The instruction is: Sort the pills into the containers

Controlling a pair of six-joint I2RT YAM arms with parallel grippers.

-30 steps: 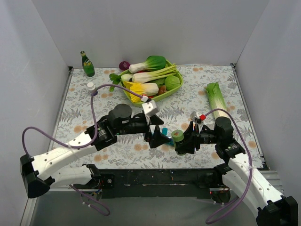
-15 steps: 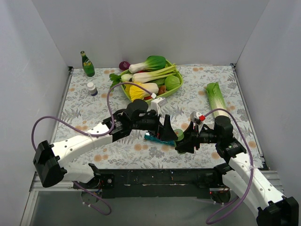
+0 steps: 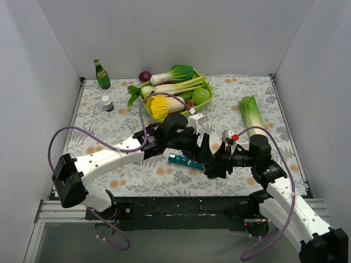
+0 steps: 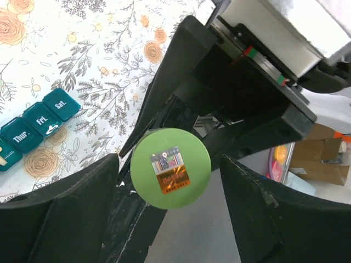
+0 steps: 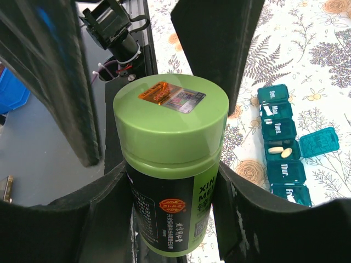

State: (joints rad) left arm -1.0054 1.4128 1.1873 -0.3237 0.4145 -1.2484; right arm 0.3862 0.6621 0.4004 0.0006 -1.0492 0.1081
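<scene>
Only two pills [image 5: 276,149] are sorted into the containers [image 5: 278,129]; the capped bottle [image 5: 170,137] is clamped by the right end effector [image 5: 171,171]; the left end effector [image 4: 170,160] is spread open.

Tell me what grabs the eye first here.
A green-capped bottle is clamped in the right arm's fingers, with the left arm's fingers open either side of its cap. Near them on the table lies the teal pill strip, one lid flipped open over two pale pills.
</scene>
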